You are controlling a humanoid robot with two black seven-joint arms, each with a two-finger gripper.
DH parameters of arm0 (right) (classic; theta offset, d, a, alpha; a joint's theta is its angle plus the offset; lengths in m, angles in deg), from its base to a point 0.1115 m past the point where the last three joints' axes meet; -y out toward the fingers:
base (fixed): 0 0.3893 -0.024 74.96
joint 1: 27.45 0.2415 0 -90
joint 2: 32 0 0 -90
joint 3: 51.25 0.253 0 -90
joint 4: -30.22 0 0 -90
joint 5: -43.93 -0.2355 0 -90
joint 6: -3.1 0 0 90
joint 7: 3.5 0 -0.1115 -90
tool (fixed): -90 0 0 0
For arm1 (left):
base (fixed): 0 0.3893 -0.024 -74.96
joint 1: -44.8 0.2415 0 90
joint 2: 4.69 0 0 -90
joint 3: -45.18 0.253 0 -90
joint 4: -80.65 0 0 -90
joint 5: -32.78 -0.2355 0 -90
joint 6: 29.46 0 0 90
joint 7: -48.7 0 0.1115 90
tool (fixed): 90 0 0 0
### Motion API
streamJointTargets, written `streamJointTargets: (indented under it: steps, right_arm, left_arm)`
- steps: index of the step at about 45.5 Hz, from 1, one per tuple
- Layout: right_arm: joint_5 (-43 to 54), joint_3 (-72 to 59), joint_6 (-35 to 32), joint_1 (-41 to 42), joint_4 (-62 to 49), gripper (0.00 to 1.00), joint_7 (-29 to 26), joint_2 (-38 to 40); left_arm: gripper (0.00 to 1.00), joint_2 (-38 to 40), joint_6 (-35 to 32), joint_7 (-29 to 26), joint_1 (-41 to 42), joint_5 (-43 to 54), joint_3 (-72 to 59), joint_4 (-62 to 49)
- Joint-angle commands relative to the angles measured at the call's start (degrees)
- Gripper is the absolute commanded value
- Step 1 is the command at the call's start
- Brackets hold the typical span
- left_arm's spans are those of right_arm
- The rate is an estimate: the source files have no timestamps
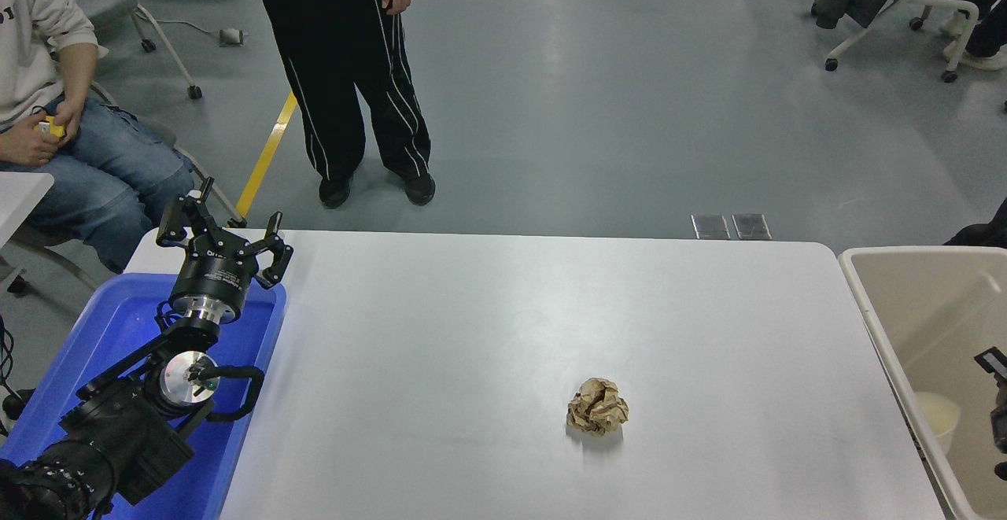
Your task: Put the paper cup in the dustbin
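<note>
Paper cup (937, 418) inside dustbin (873, 323), half-hidden.

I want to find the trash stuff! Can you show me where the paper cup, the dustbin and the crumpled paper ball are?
paper cup (936, 418): head view, on its side wall.
dustbin (869, 311): head view, on its left rim.
crumpled paper ball (598, 407): head view, on its middle.

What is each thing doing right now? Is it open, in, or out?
Cup: inside the bin, upright, let go.
Bin: open, holds the cup.
Paper ball: crumpled, on the table.
Blue tub: open.
Left gripper: open, empty, parked over the blue tub.
Right gripper: at the edge, unclear.
</note>
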State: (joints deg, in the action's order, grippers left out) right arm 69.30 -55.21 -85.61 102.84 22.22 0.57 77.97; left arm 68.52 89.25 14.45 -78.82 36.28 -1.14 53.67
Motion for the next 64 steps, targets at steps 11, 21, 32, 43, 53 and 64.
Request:
streamJointTargets:
  steps: [11,21,32,43,53,64]
  right_arm:
    - [-0.2,29.2,0.4,16.8,25.3,1.0,0.2,12.5]
    - [-0.3,48.6,0.2,16.8,43.1,1.0,0.2,15.3]
    - [-0.3,60.6,0.2,10.6,50.9,1.0,1.0,12.2]
    - [0.9,71.4,0.1,-1.7,56.0,1.0,4.9,5.0]
    - [1.1,72.3,-1.2,-10.5,56.8,1.0,11.5,-0.1]
    - [1.1,74.4,-1.4,-15.6,57.9,1.0,13.5,-3.5]
  left_arm:
    - [1.0,0.0,-0.1,0.0,0.0,0.0,0.0,0.0]
    - [1.0,0.0,-0.1,0.0,0.0,0.0,0.0,0.0]
    - [1.0,0.0,-0.1,0.0,0.0,0.0,0.0,0.0]
    - [1.0,0.0,0.0,0.0,0.0,0.0,0.0,0.0]
    - [1.0,0.0,0.0,0.0,0.0,0.0,0.0,0.0]
    - [1.0,0.0,0.0,0.0,0.0,0.0,0.0,0.0]
